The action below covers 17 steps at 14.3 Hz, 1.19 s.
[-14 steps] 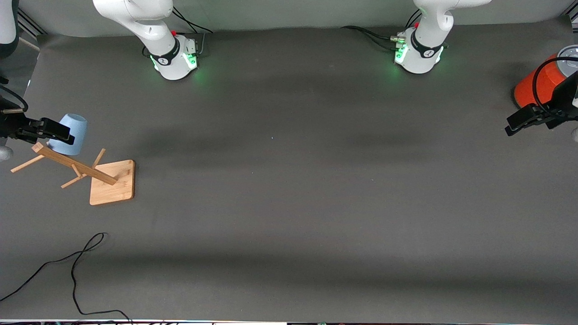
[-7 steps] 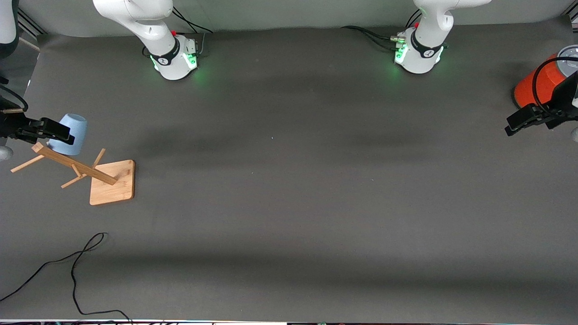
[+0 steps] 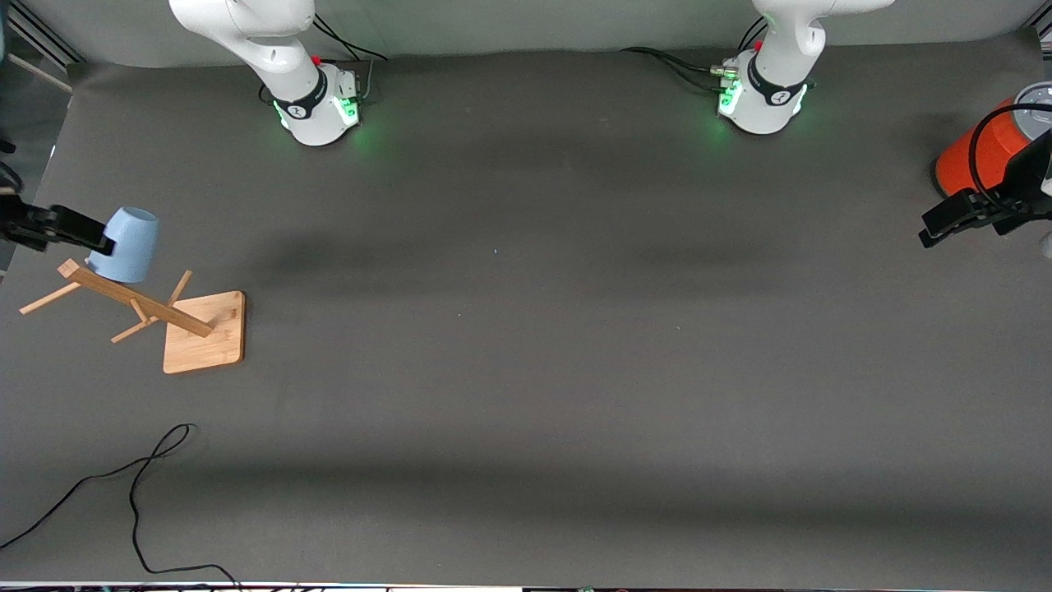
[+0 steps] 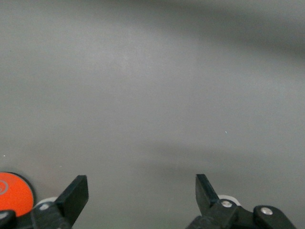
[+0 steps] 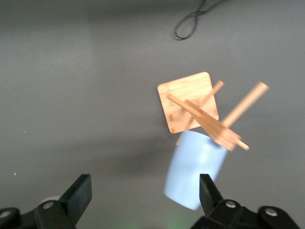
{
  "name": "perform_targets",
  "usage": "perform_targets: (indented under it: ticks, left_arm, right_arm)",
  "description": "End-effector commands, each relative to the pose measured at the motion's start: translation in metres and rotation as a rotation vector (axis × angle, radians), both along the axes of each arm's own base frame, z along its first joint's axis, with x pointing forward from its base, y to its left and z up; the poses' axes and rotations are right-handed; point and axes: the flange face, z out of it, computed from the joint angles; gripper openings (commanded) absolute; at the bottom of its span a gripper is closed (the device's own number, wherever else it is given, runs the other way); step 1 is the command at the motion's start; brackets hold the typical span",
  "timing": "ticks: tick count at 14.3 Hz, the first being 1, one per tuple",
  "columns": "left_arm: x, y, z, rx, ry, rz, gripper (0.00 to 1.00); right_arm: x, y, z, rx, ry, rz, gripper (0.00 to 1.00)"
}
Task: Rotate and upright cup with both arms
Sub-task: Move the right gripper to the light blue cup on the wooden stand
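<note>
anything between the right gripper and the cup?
Nothing. In the front view the open right gripper ends right beside the cup; the right wrist view shows the cup by one finger, unobstructed.

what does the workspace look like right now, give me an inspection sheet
surface: dark grey table mat, mostly bare.
job's things: pale blue cup hangs mouth down on a peg of the wooden rack, at the right arm's end.
clutter: orange can at the left arm's end.
grippers: right gripper open beside the cup, holding nothing; left gripper open by the can, waiting.
cables: loose black cable on the mat, nearer the camera than the rack.
surroundings: green-lit arm bases.
</note>
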Motion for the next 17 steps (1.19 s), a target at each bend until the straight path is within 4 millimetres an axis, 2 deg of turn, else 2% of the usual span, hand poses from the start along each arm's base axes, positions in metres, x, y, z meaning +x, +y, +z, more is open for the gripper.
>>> perform_targets:
  ticks: [1,3,5,9,11,14,17]
  left_arm:
    - [-0.001,-0.001,0.006,0.007,0.001,-0.015,1.00]
    - [-0.001,-0.001,0.005,0.007,0.004,-0.017,1.00]
    - [-0.001,-0.001,0.005,0.007,0.003,-0.015,1.00]
    - [-0.001,-0.001,0.005,0.007,0.003,-0.017,1.00]
    - [0.000,-0.001,0.004,0.007,0.003,-0.015,1.00]
    - [0.000,-0.001,0.005,0.007,0.000,-0.015,1.00]
    - [0.000,-0.001,0.004,0.007,0.001,-0.015,1.00]
  right_arm:
    - [-0.045,-0.038,0.001,0.034,-0.044,-0.037,1.00]
    - [-0.049,-0.050,0.000,0.039,-0.042,-0.046,1.00]
    - [-0.049,-0.053,-0.003,0.047,-0.032,-0.111,1.00]
    - [-0.045,-0.054,-0.011,0.039,-0.009,-0.513,1.00]
    - [-0.045,-0.055,-0.017,0.036,0.004,-0.573,1.00]
    - [-0.043,-0.055,-0.045,0.034,0.028,-0.575,1.00]
    - [-0.043,-0.056,-0.089,0.037,0.026,-0.576,1.00]
